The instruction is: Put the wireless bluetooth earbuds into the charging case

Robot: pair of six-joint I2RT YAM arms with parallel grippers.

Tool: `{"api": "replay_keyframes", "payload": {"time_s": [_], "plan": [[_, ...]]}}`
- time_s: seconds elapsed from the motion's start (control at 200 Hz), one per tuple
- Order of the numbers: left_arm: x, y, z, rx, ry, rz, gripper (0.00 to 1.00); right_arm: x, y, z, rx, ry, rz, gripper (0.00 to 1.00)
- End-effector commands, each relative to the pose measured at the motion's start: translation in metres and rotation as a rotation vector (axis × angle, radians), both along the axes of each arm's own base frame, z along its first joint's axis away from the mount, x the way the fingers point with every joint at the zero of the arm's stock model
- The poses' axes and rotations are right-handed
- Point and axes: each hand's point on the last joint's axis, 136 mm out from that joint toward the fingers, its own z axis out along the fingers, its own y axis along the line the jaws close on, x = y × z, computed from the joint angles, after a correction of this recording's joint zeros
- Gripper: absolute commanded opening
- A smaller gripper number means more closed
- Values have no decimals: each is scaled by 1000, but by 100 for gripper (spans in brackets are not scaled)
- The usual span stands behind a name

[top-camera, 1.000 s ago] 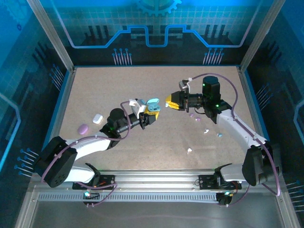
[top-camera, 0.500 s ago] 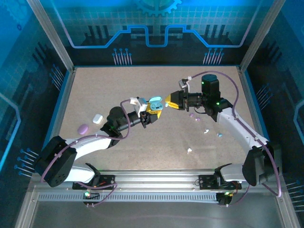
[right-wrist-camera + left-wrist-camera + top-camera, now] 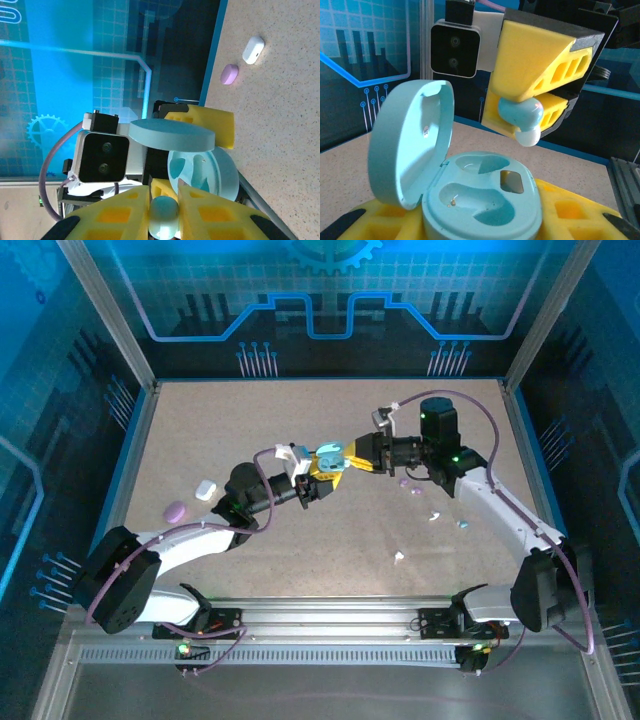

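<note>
Earbud in the top view is too small to make out clearly, at the tips of the right fingers in mid-frame. These almost meet the open pale blue case, which the left fingers pinch above the worktop. On the worktop at left lie a white case and a purple case. Right of centre, small loose buds are scattered.

From the left wrist, the case sits at lower centre, gripped between the yellow left fingers. Its lid stands open at the left and its two wells face up. Just above and right of it, apart from it, the pale blue earbud is pinched between the yellow right fingers, its white tip pointing down.

From the right wrist, the earbud is at bottom centre, squeezed between the right fingers. Just beyond it is the open case with its lid, held by the left fingers. The white case and the purple case lie at upper right.
</note>
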Motion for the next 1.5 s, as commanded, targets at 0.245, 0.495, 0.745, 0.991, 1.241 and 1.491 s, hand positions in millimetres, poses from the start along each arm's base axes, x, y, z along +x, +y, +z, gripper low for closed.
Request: {"api": "replay_keyframes", "payload": {"time_s": [0.245, 0.495, 0.745, 0.991, 1.241, 1.491], "plan": [[-13, -8, 25, -22, -77, -75, 36, -2, 5, 16, -59, -131, -22, 23], [-15, -8, 29, -44, -75, -89, 37, -6, 9, 8, -123, -150, -8, 24], [-16, -7, 31, -65, -70, -91, 36, -9, 6, -3, -186, -168, -4, 24], [-18, -8, 33, -77, -68, -107, 36, -8, 4, -9, -237, -185, -16, 25], [-20, -9, 32, -84, -63, -119, 36, -9, 6, -10, -288, -200, -17, 28], [-20, -9, 30, -82, -59, -116, 36, -7, 4, -3, -299, -215, -42, 39]]}}
